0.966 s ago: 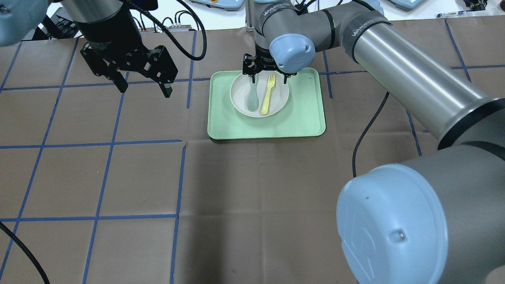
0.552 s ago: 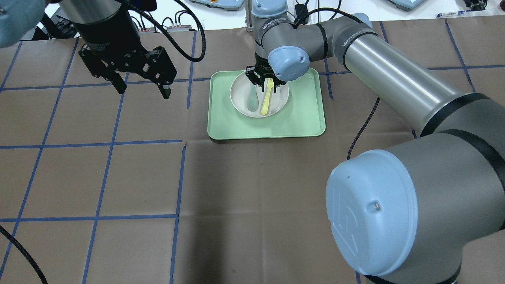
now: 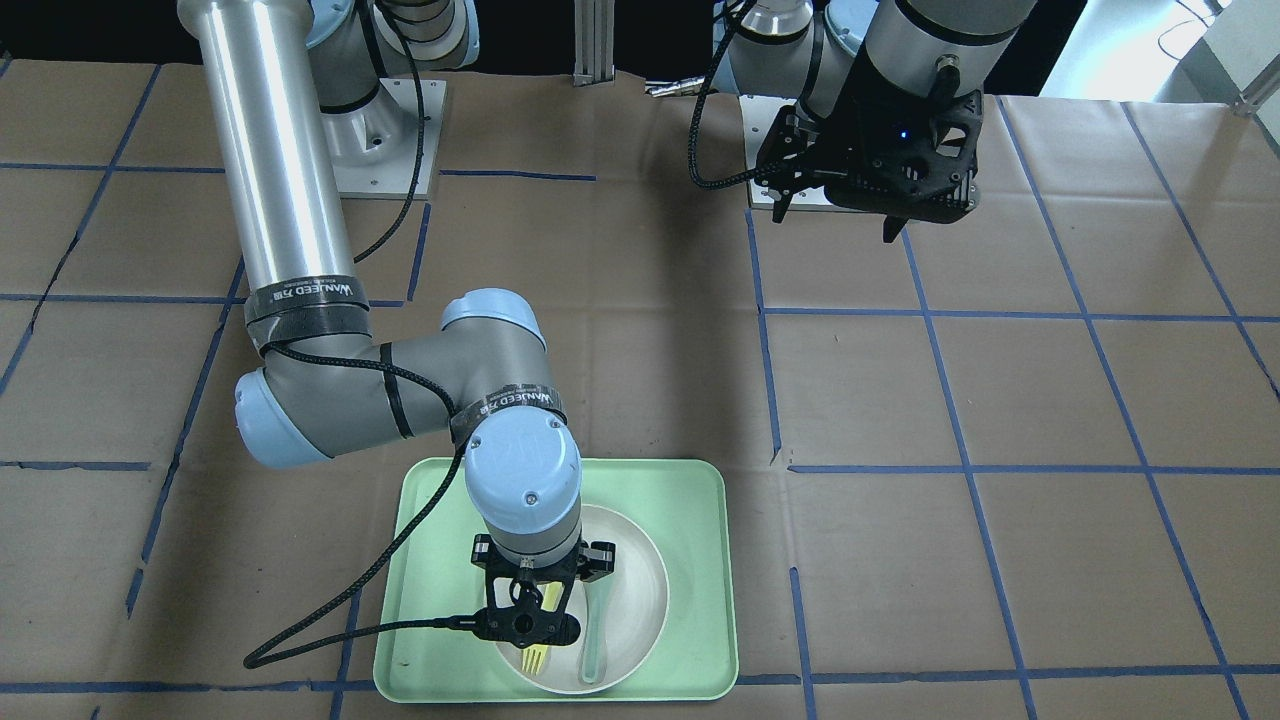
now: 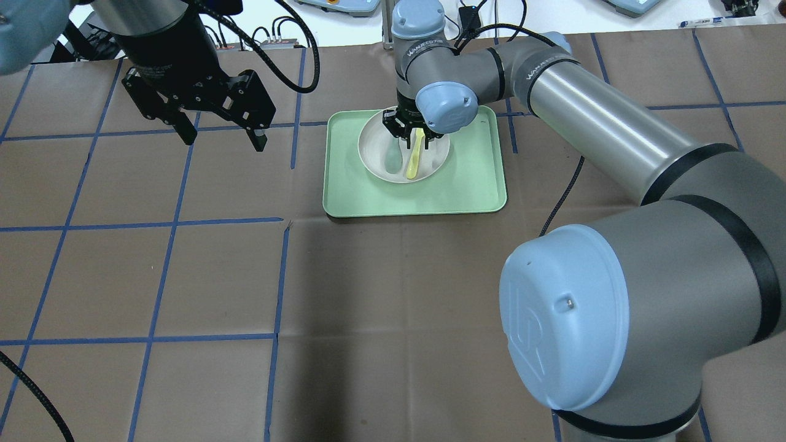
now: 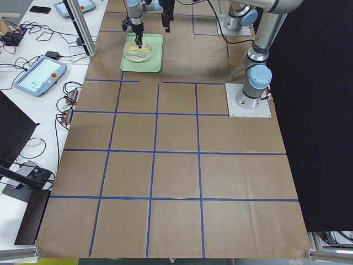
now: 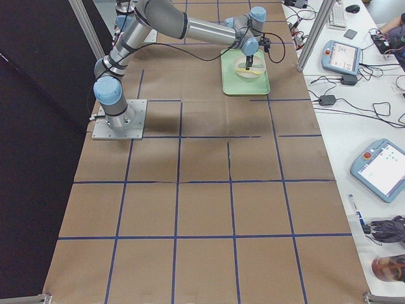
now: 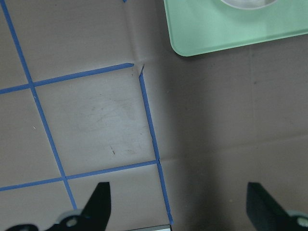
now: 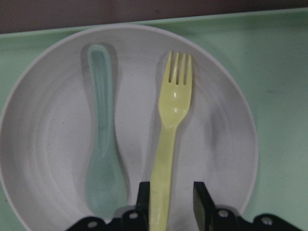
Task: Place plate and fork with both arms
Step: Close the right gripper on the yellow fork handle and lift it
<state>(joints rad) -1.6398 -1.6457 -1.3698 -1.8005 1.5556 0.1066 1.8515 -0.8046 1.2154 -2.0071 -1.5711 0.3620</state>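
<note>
Pale-yellow fork (image 8: pixel 171 125) on plate (image 8: pixel 43 144) | right gripper (image 8: pixel 172 188) slightly apart, straddling fork handle, not clamped | left gripper (image 4: pixel 224 142) wide, empty

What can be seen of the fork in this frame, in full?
The fork is slim, pale yellow and plastic-looking, with four short tines. It lies flat in the plate, parallel to the spoon and apart from it. The right gripper has its jaws astride the handle end: both are still above it, and a gap shows on one side, so it is not clamped.
</note>
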